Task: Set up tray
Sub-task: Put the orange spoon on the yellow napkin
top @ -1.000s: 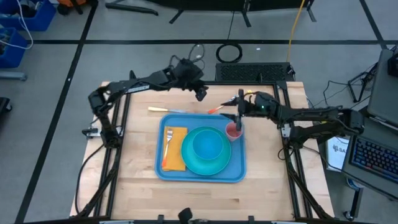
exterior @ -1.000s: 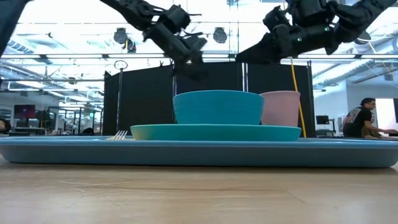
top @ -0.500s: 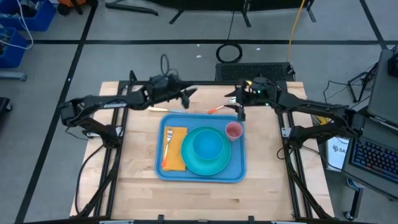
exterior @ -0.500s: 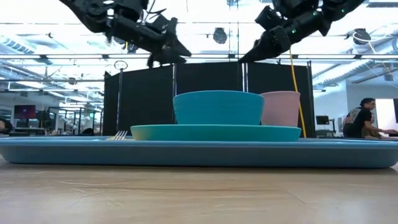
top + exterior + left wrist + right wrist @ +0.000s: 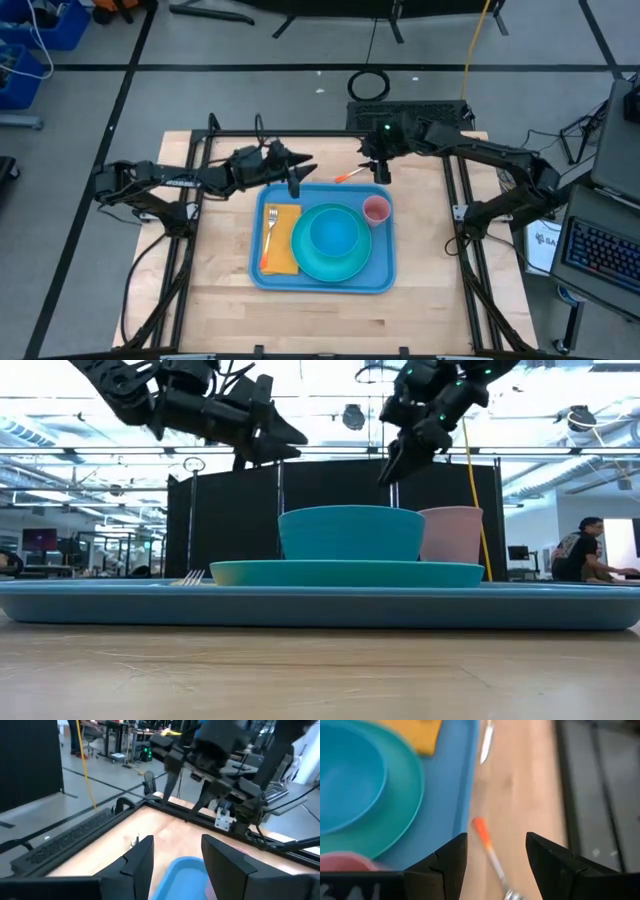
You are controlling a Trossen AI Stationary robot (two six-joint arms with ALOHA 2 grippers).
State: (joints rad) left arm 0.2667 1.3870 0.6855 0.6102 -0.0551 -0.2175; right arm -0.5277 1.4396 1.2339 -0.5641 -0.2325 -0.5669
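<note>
On the bench [image 5: 220, 300] the tray [image 5: 385, 270] sits mid-width, a little toward the far edge, already carrying a napkin [image 5: 283, 250] with a fork [image 5: 270, 228] on it, a plate [image 5: 340, 262] with a bowl [image 5: 333, 232] on it, and a pink cup [image 5: 376, 209] in its far right corner. Just beyond the tray's far rim, two pieces lie on the bare wood: an orange-handled utensil [image 5: 349, 176] and, farther left, a knife [image 5: 485, 739]. The step in hand looks like fetching these last pieces. The right pincer [image 5: 380, 172] hangs above the orange-handled one, jaws wide and empty; the left pincer [image 5: 293, 180], also wide and empty, hovers over the tray's far left corner. Next, the right arm probably needs to drop straight down, straddle the thin handle and close.
</note>
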